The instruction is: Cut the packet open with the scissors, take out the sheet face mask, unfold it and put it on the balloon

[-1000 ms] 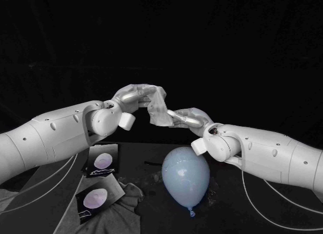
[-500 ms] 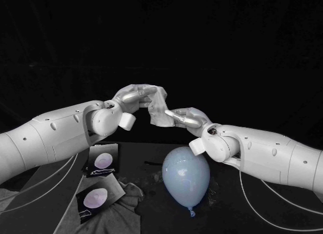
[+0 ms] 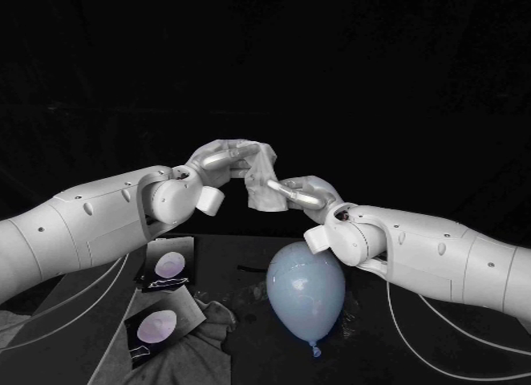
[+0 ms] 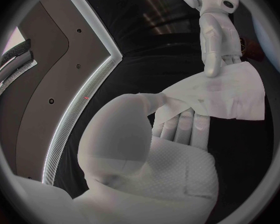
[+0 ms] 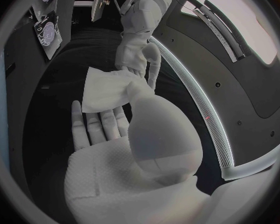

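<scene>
The left hand [image 3: 225,159] pinches the far upper edge of the sheet face mask [image 3: 262,180], thumb pressed over the fingers. The right hand [image 3: 306,192] is closing on the opposite, lower edge with its thumb, the rest of its fingers lying flat. The two hands meet in the air, above and beyond the balloon [image 3: 305,290], which lies on the table [image 3: 370,353] with its knot toward the near side.

The risk, as I judge it, lies in the pulling apart. A thin sheet (probably damp and clinging to itself) may tear if the hands separate too fast. It may also slide out of one pinch and drop beside the balloon.

The mask is a small pale wad, not yet opened, folded in layers with visible creases. Two packets [image 3: 170,269] and a crumpled cloth [image 3: 196,345] lie at the near left.
</scene>
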Robot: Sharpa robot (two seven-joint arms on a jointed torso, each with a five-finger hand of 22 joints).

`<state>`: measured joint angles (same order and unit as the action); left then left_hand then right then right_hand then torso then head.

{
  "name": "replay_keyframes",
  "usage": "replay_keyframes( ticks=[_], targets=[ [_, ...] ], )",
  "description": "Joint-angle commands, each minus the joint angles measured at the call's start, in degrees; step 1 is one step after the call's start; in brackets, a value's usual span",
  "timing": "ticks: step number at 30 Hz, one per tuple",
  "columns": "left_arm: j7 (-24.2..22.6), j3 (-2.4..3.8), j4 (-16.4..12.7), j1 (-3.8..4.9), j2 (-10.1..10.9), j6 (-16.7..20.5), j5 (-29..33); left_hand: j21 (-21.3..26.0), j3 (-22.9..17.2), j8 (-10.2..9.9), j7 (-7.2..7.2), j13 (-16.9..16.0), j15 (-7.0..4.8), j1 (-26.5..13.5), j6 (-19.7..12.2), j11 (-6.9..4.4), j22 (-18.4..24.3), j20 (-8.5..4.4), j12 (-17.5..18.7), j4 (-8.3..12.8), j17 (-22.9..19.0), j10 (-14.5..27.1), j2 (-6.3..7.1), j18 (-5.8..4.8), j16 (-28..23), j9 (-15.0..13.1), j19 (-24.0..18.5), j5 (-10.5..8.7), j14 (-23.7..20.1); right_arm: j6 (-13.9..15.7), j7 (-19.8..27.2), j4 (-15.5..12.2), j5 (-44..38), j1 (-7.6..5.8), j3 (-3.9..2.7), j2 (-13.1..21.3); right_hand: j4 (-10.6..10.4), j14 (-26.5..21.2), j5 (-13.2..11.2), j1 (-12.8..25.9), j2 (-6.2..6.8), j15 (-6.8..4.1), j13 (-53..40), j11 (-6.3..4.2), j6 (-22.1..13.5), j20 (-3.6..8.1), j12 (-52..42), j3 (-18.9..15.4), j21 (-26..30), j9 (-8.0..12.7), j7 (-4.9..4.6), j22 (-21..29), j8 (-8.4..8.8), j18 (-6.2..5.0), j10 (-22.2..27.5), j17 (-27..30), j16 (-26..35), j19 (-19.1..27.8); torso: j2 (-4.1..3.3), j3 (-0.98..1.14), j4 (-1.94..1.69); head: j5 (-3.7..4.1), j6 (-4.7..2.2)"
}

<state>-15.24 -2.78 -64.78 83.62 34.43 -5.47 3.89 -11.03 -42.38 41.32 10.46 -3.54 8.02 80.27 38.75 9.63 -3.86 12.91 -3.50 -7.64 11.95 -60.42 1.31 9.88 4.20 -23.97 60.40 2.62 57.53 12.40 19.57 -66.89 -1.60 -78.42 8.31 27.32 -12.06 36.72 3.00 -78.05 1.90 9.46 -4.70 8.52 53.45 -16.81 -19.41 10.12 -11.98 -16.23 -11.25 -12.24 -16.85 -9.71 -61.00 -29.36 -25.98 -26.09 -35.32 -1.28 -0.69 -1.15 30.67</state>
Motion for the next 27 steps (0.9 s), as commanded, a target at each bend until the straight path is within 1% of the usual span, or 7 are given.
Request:
replay_keyframes(
  ticks=[1,6,8,11,14,19,27],
  targets=[
    [-0.3,0.09,-0.2,0.13,-0.2,-0.8,-0.1,0.4,-0.3,0.4,1.75,-0.1,-0.27,0.0,0.3,0.07,0.1,-0.1,-0.1,-0.1,-0.1,-0.5,-0.35,0.67,0.0,-7.3,0.4,0.17,0.2,3.1,1.3,0.1,0.4,0.0,-0.04,-0.3,-0.3,0.9,-0.2,-0.5,-0.15,-0.13,0.0,-0.12,0.8,0.0,-0.4,0.3,-0.5,-0.1,0.2,-0.2,-0.6,-0.62,-0.9,0.1,-0.4,-0.9,0.01,0.0,0.01,-0.02,0.02],
    [-0.3,0.09,-0.3,0.13,-0.2,-0.8,-0.1,0.4,-0.3,0.4,1.75,-0.1,-0.27,0.0,0.3,0.07,0.1,-0.1,-0.1,-0.1,-0.1,-0.5,-0.35,0.67,0.0,-7.3,0.4,0.17,0.2,4.3,1.5,0.0,0.4,0.0,-0.05,-0.5,-0.6,2.8,-0.2,-1.5,-1.34,-0.8,-0.1,-1.07,2.2,0.09,-0.9,1.8,-0.8,-0.4,1.27,-0.2,-1.62,-0.91,-2.8,0.2,-0.9,-2.2,-0.01,0.05,0.04,-0.04,-0.01],
    [-0.3,0.09,-0.4,0.13,-0.2,-0.8,-0.1,0.4,-0.4,0.4,1.75,-0.1,-0.27,0.0,0.3,0.07,0.1,-0.1,-0.1,-0.1,-0.1,-0.5,-0.33,0.67,0.0,-7.3,0.4,0.17,0.2,4.7,1.5,0.0,0.4,0.0,-0.05,-0.5,0.4,4.0,-0.2,-3.6,-2.57,-1.31,-0.1,-1.83,3.1,0.22,-1.1,4.1,-1.1,-0.7,2.1,-0.2,-2.44,-1.04,-4.2,0.3,-1.2,-3.0,-0.01,0.03,0.05,-0.03,0.05],
    [-0.3,0.09,-0.4,0.13,-0.2,-0.7,-0.1,0.4,-0.4,0.5,1.75,-0.1,-0.27,0.0,0.3,0.06,0.1,-0.1,-0.1,0.0,-0.1,-0.5,-0.33,0.67,0.0,-7.3,0.4,0.17,0.2,5.2,1.5,0.0,0.0,0.0,-0.05,-0.4,2.2,5.2,-0.2,-5.8,-2.86,-1.74,0.0,-2.47,3.8,0.39,-1.2,7.0,-1.4,-1.3,2.72,-0.2,-3.54,-1.11,-5.7,0.4,-1.3,-4.0,-0.01,0.03,0.08,-0.05,0.05],
    [-0.3,0.09,-0.3,0.13,-0.2,-0.6,-0.1,0.4,-0.4,0.5,1.75,-0.1,-0.27,0.0,0.2,0.06,0.1,-0.1,-0.1,0.0,-0.1,-0.5,-0.32,0.66,0.0,-7.4,0.4,0.17,0.2,5.6,1.5,-0.1,-0.3,0.0,-0.06,-0.4,5.0,6.5,-0.2,-7.4,-2.37,-1.89,0.2,-2.61,3.4,0.58,-0.7,12.0,-1.6,-2.2,2.58,-0.1,-4.92,-1.1,-6.9,1.0,-0.9,-5.1,0.0,0.05,0.07,-0.06,0.06],
    [-0.4,0.09,-0.2,0.13,-0.2,-0.4,-0.1,0.4,-0.4,0.5,1.75,-0.1,-0.27,-0.1,0.2,0.06,0.1,-0.1,-0.1,0.0,-0.1,-0.5,-0.31,0.66,0.0,-7.4,0.4,0.17,0.2,6.0,1.1,-0.2,-1.4,0.0,-0.06,-0.2,8.4,8.1,-0.2,-4.3,0.2,-1.8,0.3,-2.53,2.3,0.62,0.2,20.3,-1.8,-4.1,2.21,0.1,-7.49,-1.06,-8.0,2.3,0.4,-6.1,0.01,0.06,0.06,-0.07,0.06],
    [-0.8,0.09,0.3,0.13,-0.2,0.1,-0.1,0.5,-0.4,0.5,1.75,-0.1,-0.27,-0.1,0.2,0.06,0.1,-0.09,-0.1,0.0,-0.1,-0.6,-0.31,0.66,0.0,-7.4,0.4,0.17,0.2,6.1,0.5,-0.5,-2.6,0.0,-0.06,0.5,12.7,9.0,0.0,-2.1,1.84,-1.74,0.0,-2.47,1.2,0.59,0.6,25.1,-1.7,-5.7,1.92,0.3,-9.43,-1.03,-8.0,3.2,1.5,-6.5,-0.02,0.03,0.06,-0.04,0.03]
  ],
)
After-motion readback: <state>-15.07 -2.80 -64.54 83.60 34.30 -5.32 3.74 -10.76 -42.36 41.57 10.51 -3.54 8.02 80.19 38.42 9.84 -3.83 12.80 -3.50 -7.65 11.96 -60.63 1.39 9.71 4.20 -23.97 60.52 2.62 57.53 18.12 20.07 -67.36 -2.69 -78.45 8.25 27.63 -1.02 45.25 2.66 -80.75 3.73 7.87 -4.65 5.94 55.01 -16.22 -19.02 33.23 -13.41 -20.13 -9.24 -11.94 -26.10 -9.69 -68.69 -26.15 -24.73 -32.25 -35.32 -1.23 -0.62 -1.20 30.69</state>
